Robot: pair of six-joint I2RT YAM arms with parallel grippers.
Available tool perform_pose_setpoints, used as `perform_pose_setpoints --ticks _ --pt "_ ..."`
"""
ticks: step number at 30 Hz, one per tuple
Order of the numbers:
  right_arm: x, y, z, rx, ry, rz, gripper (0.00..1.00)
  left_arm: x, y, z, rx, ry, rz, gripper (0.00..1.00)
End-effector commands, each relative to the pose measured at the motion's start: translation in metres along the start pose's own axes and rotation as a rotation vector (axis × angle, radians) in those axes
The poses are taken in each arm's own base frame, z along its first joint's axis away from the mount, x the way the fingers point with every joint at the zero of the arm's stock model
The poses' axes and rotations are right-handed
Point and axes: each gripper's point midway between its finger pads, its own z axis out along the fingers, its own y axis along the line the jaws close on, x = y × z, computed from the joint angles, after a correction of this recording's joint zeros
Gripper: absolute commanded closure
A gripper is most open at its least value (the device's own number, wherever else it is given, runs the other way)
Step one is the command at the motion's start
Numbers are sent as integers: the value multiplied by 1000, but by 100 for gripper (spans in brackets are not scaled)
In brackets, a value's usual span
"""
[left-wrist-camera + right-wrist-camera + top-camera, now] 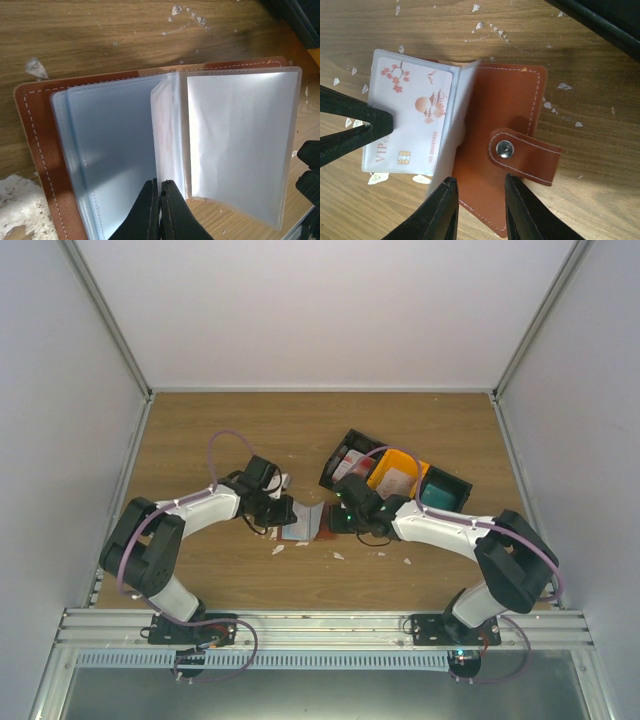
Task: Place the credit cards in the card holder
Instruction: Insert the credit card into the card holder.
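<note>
Lying open near the middle of the wooden table (200, 430), the card holder (310, 522) is resting between the two grippers, its reddish-brown leather cover and snap tab facing up on the right and its clear sleeves fanning out to the left. The left gripper (160, 192) is pinching the left edge of one clear sleeve, its fingers pressed together. Inside that sleeve a pale pinkish-white credit card (415, 115), printed with blossoms and the letters VIP, is showing through the plastic. The right gripper (479, 187) is hovering over the leather cover with its jaws apart, gripping nothing. Small white scraps (278, 549) are littering the wood around the holder. Behind the right arm, a row of black and orange bins (460, 482) is sitting at an angle, other cards lying in its compartments. Plain white walls (330, 310) are enclosing the table, and a metal rail (320, 625) is running along its near edge.
</note>
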Motion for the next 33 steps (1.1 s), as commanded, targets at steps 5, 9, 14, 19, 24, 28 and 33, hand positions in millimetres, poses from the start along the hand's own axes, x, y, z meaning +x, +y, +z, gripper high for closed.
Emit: perform_pose_setpoints --ticks 5,9,14,19,24,28,33 --pt "-16 -1 -6 20 -69 31 73 9 -21 -2 149 46 31 73" --pt "-18 -3 -9 21 -83 40 73 7 -39 -2 245 59 59 62" --pt "-19 -8 -13 32 -98 54 73 5 -55 -5 329 64 87 57" --pt "-26 -19 -23 55 -133 79 73 8 -63 3 357 83 91 55" --pt "-41 -33 -41 81 -196 103 72 11 -69 16 351 91 89 53" --pt "-49 -48 -55 109 -231 120 71 12 -70 31 367 90 98 52" --pt "-54 -59 -71 124 -253 124 69 12 -60 43 337 82 81 52"
